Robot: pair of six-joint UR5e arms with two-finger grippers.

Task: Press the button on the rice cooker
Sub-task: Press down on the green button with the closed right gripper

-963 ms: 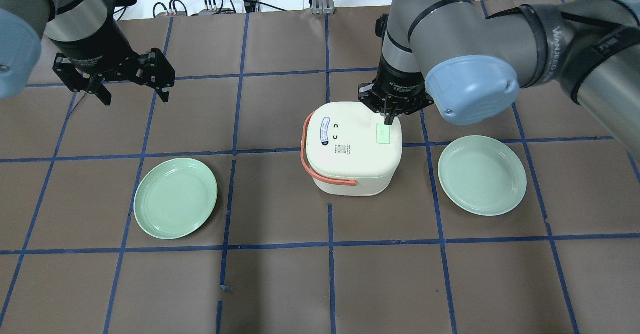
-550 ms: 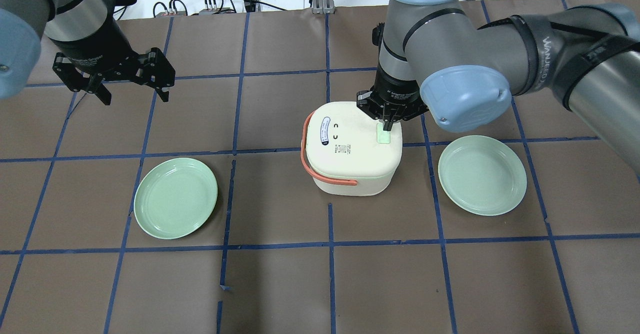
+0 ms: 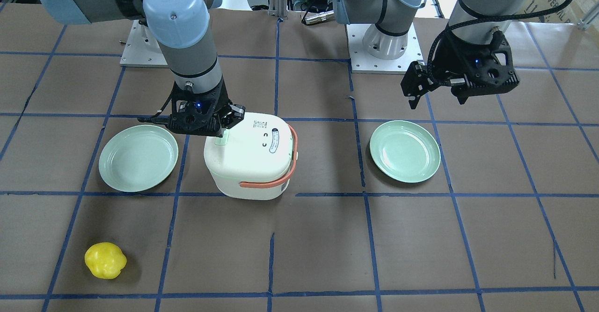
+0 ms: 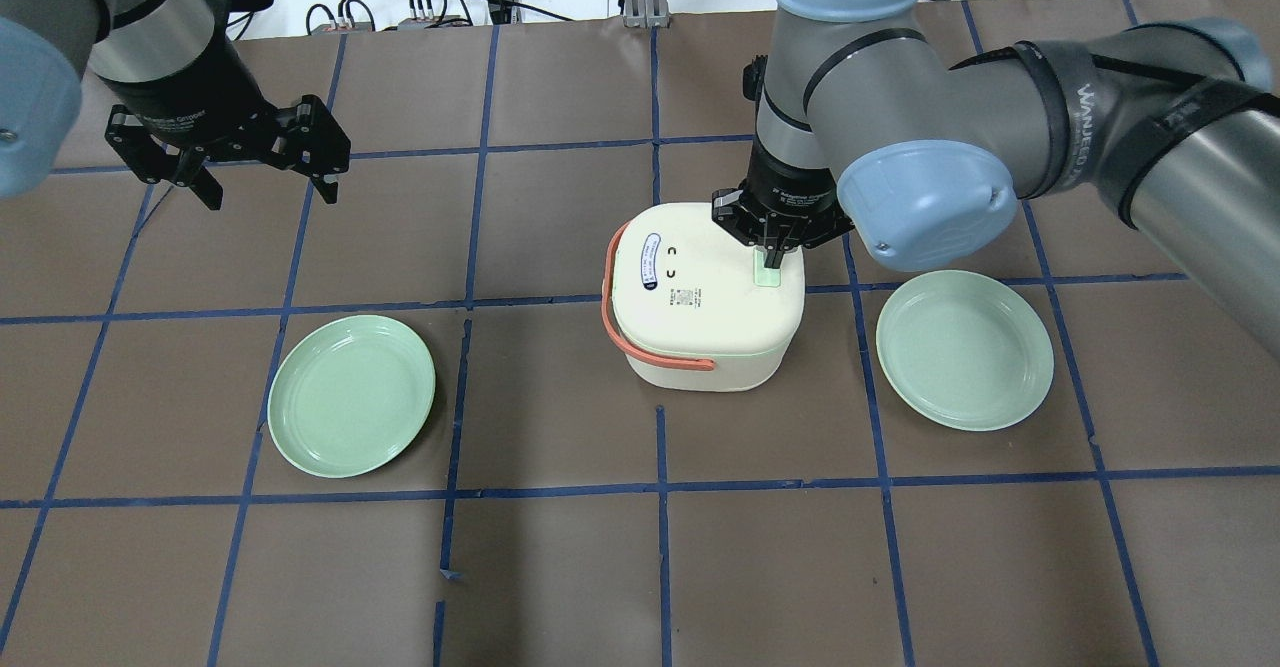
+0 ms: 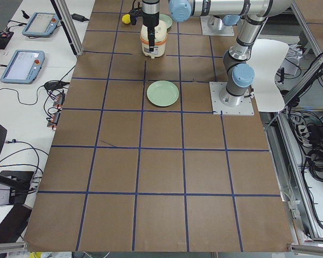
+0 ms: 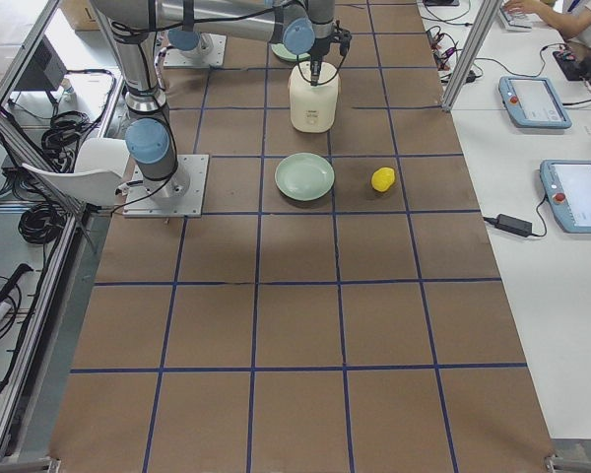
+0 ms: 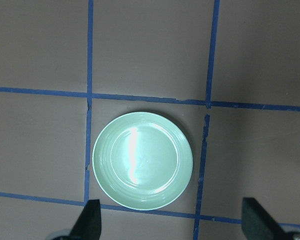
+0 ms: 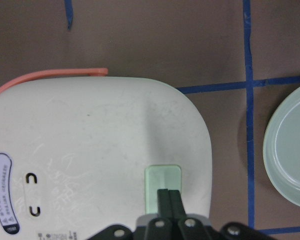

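Note:
The white rice cooker (image 4: 700,312) with an orange handle stands mid-table, also in the front view (image 3: 248,160). Its pale green button (image 4: 766,275) is on the lid's right side, and shows in the right wrist view (image 8: 163,180). My right gripper (image 4: 770,259) is shut, pointing straight down. Its joined fingertips (image 8: 168,196) are coming down towards the button. My left gripper (image 4: 265,192) is open and empty, hovering high over the table's far left, away from the cooker.
Two green plates lie beside the cooker, one left (image 4: 352,394) and one right (image 4: 964,349). The left wrist view looks down on the left plate (image 7: 142,167). A yellow fruit-like object (image 3: 105,260) lies near the operators' edge.
My right gripper has shifted slightly left and down, its shut fingertips going from the button's far edge towards its middle. The left arm has not moved.

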